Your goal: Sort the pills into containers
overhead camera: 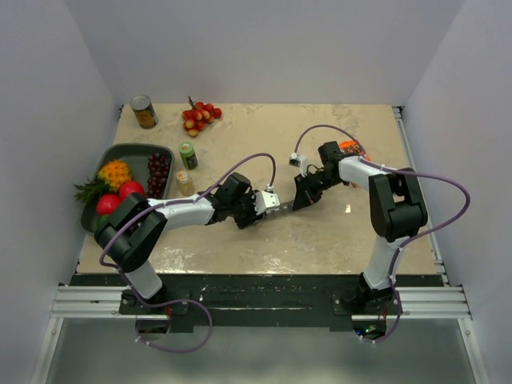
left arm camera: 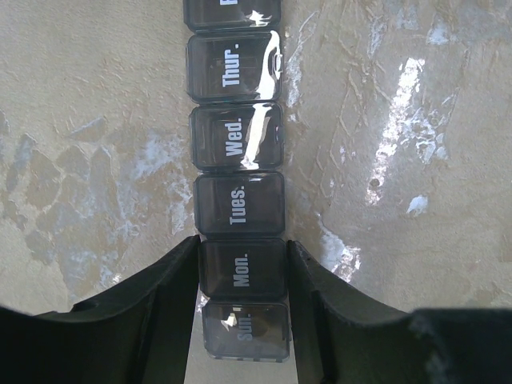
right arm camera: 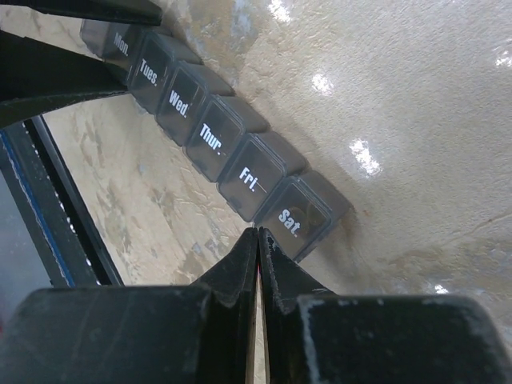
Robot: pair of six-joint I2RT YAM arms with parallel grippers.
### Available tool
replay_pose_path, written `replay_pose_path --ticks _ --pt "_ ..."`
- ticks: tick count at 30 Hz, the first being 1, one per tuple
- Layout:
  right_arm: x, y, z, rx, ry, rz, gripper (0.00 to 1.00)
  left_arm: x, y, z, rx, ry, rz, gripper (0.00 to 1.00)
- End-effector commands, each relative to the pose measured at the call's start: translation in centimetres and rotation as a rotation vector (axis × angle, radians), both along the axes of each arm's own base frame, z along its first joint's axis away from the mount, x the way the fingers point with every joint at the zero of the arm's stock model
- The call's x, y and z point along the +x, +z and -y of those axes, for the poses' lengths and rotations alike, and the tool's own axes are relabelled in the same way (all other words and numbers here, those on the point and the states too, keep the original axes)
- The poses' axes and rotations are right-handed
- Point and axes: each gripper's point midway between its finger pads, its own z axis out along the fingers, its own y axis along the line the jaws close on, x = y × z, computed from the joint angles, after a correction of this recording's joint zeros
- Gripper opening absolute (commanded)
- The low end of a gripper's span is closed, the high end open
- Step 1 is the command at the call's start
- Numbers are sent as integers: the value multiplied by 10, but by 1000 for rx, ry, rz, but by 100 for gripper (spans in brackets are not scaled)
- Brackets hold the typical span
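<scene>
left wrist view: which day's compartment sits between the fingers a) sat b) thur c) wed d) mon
d: the left fingers press against both sides of the Mon. compartment of the pill organizer, with Tues. just past their tips.

The containers (left arm camera: 238,208) gleam: smoky, translucent dark-grey plastic, lids smooth and glossy. The table (left arm camera: 416,264) looks like mottled beige stone, polished, throwing white glare. The right gripper (right arm camera: 258,234) shows matt black plastic fingers (right arm camera: 232,276), faintly grainy.
</scene>
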Motion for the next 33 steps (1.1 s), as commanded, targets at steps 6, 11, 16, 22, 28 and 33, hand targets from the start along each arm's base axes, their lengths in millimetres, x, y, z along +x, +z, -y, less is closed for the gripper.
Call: replay_pose_path --ticks 6,11,16,22,28,33 --pt "19 53 -6 40 49 184 5 -8 -16 -8 50 28 -68 25" --pt "20 76 -13 88 62 222 6 -9 -18 -8 52 26 -73 25" --pt "18 45 -8 44 35 163 5 -10 -19 -7 53 26 -82 25" --pt "17 -25 7 -107 -18 32 4 -12 -20 -6 53 20 -96 23" --pt "21 -22 9 -110 -32 49 3 -12 -20 -6 52 18 -99 22" --pt "17 27 -5 25 47 109 5 -11 -20 -6 53 29 -97 23"
